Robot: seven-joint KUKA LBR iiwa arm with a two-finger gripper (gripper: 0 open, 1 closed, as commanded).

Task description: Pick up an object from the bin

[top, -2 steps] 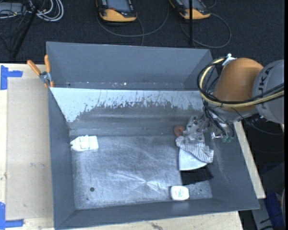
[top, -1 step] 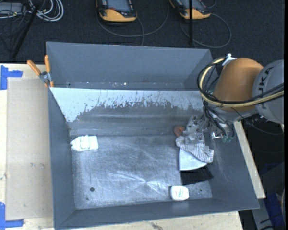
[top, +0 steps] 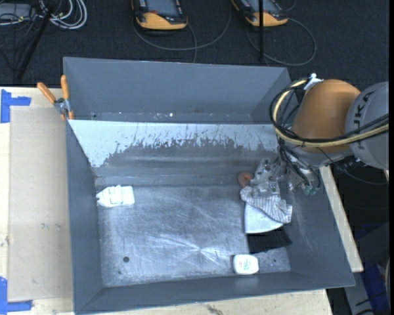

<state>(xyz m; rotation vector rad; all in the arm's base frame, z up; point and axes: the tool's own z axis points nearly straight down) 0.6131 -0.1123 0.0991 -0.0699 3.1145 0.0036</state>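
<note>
My gripper is low at the bin's right side, near the back of the floor. Right under it and toward the front lies a crumpled grey-and-white checked cloth, whose upper edge bunches up against the gripper. A small reddish-brown thing sits just left of the gripper. A flat black thing lies in front of the cloth, partly under it.
A small white block rests near the front wall, right of the middle. A white crumpled thing lies at the far left of the floor. The arm's orange cover and cables hang over the right rim.
</note>
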